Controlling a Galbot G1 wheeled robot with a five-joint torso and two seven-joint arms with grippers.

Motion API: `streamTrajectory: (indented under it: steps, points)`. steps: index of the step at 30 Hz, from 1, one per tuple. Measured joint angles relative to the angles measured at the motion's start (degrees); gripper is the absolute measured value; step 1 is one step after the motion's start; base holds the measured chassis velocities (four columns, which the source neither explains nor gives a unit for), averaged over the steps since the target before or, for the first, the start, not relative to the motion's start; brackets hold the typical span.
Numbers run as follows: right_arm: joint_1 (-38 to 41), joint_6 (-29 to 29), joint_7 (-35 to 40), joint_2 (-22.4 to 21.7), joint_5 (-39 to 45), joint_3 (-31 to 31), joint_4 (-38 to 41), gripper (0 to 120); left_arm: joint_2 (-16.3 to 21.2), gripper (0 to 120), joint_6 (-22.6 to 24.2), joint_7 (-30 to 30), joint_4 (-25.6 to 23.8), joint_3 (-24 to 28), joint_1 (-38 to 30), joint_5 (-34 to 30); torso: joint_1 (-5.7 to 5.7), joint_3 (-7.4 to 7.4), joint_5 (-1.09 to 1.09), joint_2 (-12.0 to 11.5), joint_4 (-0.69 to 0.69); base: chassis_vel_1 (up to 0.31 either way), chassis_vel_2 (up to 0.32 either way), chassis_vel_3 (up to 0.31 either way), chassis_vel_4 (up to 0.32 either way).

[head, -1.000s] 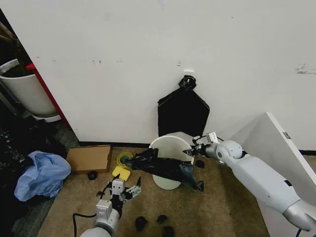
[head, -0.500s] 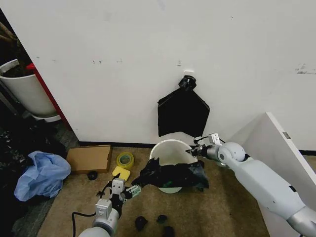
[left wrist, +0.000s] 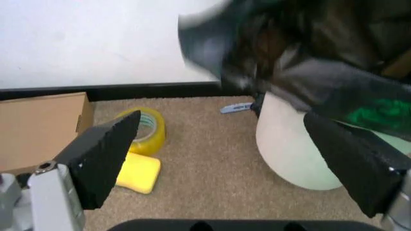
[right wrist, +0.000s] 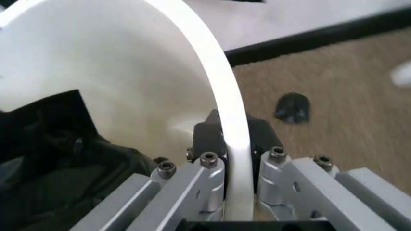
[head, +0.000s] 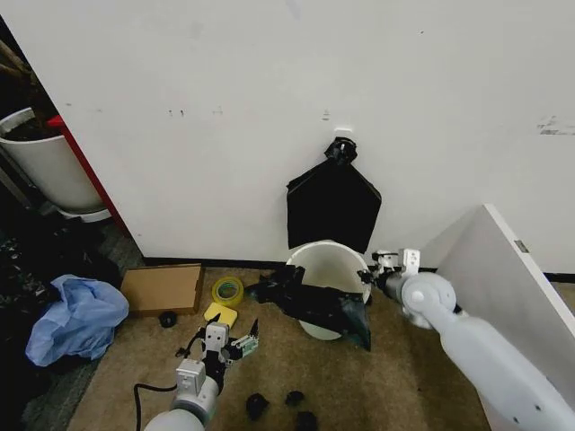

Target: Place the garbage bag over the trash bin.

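The cream trash bin (head: 330,260) stands tilted on the carpet near the wall. The black garbage bag (head: 316,305) lies crumpled across its front rim and hangs down its side. My right gripper (head: 373,275) is at the bin's right rim; the right wrist view shows its fingers (right wrist: 212,180) shut on that rim (right wrist: 232,144), with the garbage bag (right wrist: 61,159) inside the bin's mouth. Well above the carpet, in front and to the left of the bin, my left gripper (head: 230,347) is open and holds nothing. In the left wrist view the bin (left wrist: 289,154) and the bag (left wrist: 289,57) lie beyond the left gripper (left wrist: 224,166).
A flat black bundle (head: 332,208) hangs on the wall behind the bin. A tape roll (head: 227,290), yellow sponge (head: 220,314) and cardboard box (head: 162,287) lie left of it. Black scraps (head: 257,406) dot the carpet. A white board (head: 503,269) leans at right; a white tub (head: 49,166) stands far left.
The right gripper has pulled the bin by its rim toward the wall and to the right. The bag has shifted with it and now hangs over the front rim. The left gripper barely moved.
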Motion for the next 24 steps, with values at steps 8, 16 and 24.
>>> streamTrajectory:
  steps: [8,16,24]
  points:
    - [-10.0,15.3,12.3,4.8,-5.9,0.1,8.6,1,0.9,100,0.5,0.0,0.1,0.3,-1.8,-1.3,0.0,0.0,-0.03,0.0,0.0,0.0,0.0,0.0,0.0]
    - [-16.5,18.4,15.4,8.6,-9.5,0.9,10.8,1,3.1,100,0.6,0.8,-0.8,0.2,-1.8,-2.1,0.0,0.0,-0.02,0.0,-0.01,0.0,0.0,0.0,0.0]
    - [-19.8,20.4,17.6,12.6,-13.4,0.7,11.0,1,3.1,100,0.5,0.9,-0.9,0.2,-1.6,-2.2,0.0,0.0,-0.02,0.0,0.0,0.0,0.0,0.0,0.0]
